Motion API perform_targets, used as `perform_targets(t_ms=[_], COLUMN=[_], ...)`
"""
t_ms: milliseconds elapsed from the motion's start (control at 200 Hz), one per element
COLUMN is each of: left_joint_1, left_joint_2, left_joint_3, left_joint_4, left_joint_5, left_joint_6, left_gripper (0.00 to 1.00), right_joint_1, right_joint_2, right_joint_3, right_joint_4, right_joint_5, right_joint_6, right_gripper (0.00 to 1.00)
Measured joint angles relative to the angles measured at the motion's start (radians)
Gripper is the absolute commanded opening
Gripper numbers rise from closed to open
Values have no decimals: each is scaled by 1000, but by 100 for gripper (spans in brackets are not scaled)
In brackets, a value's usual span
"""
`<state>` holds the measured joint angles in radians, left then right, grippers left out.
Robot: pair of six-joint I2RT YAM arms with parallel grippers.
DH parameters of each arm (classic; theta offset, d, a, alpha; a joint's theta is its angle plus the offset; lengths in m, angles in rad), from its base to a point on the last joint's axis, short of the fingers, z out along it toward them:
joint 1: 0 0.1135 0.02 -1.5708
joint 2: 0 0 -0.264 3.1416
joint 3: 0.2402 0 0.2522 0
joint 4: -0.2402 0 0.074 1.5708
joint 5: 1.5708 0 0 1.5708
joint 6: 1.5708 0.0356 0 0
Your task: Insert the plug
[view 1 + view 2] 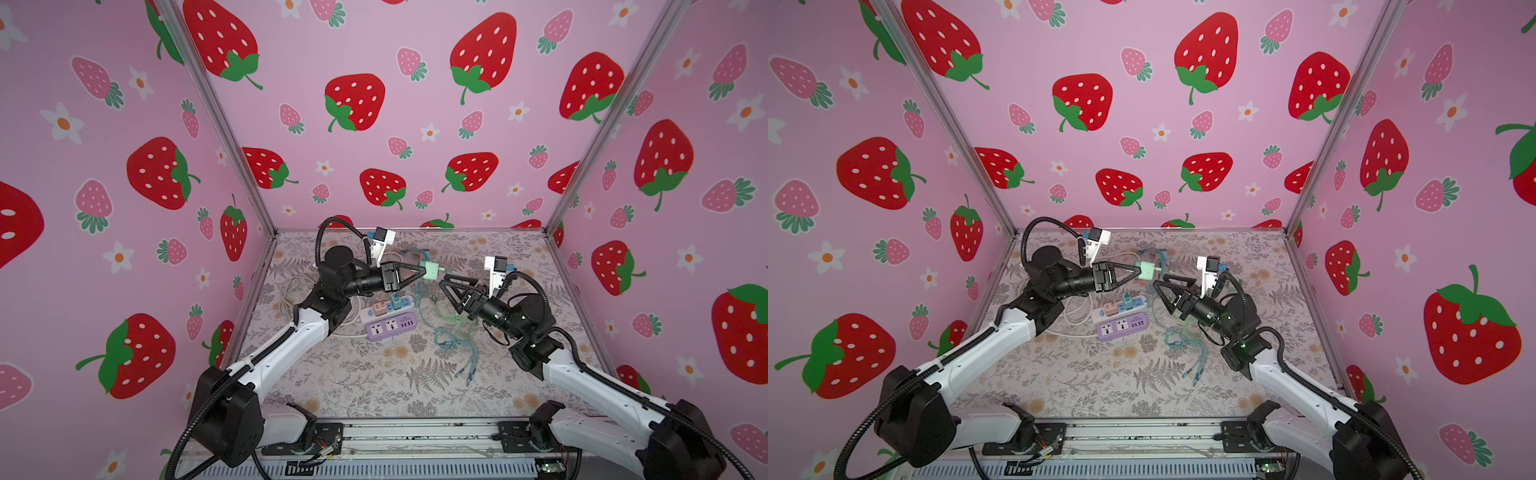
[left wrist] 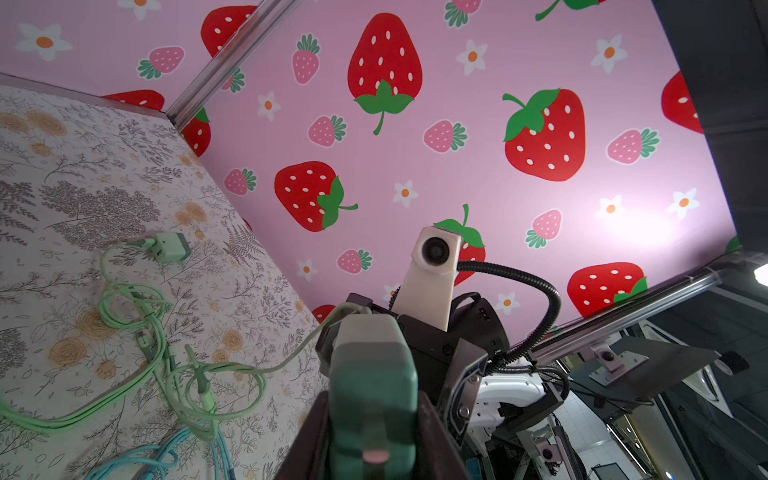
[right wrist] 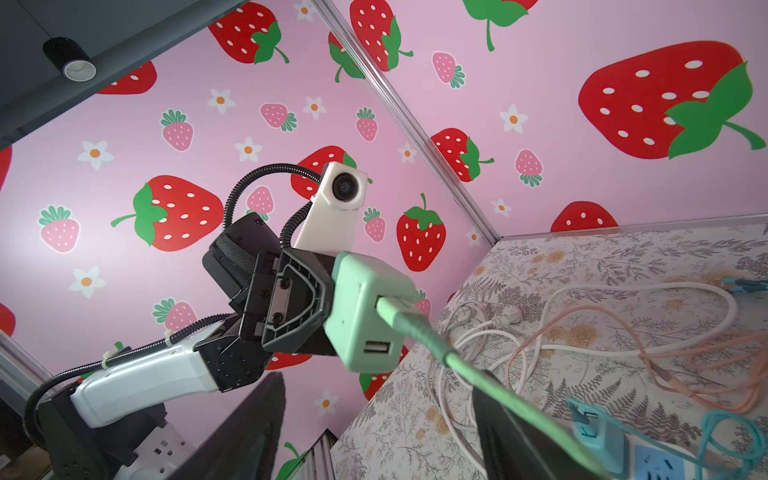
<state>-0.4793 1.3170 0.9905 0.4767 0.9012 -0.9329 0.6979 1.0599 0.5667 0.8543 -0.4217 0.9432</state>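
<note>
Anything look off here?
Nothing damaged. The green and teal cables lie in a tangled heap on the table. One green cable runs up from it into the charger, which the left gripper holds in the air.

Purple power strip (image 1: pixel 390 327) just in front of white strip (image 1: pixel 365 316), pink charger (image 1: pixel 379 308) and teal charger (image 1: pixel 397 301) plugged into the white one, teal cables (image 1: pixel 468 361) tangled nearby, white cord (image 3: pixel 510 318) loosely coiled, floral cloth (image 1: pixel 374 386), strawberry walls (image 1: pixel 415 124)
</note>
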Motion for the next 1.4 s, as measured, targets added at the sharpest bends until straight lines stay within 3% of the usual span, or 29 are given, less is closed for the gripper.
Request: perform_targets(t_ms=[485,1070,1121,1271,1401], left_joint_1=[-45,-47,-46,-36,-12], left_joint_2=[0,-2,-3,-15,-32], left_joint_3=[0,0,0,0,-3], left_joint_4=[43,71,65,25,-9], left_joint_5=[19,34,34,35,32], left_joint_6=[6,43,50,71,61], left_gripper=[0,0,5,32,52], right_joint_1=[0,0,-1,0,-2], right_joint_2=[76,100,100,99,98], right_joint_3=[19,38,39,51,116], right_joint_4=[156,209,207,164,48], right_joint_5=[-70,-122,-123,-128,-133], right_joint_6=[68,132,132,111,15], right_gripper=[52,16,13,5,1])
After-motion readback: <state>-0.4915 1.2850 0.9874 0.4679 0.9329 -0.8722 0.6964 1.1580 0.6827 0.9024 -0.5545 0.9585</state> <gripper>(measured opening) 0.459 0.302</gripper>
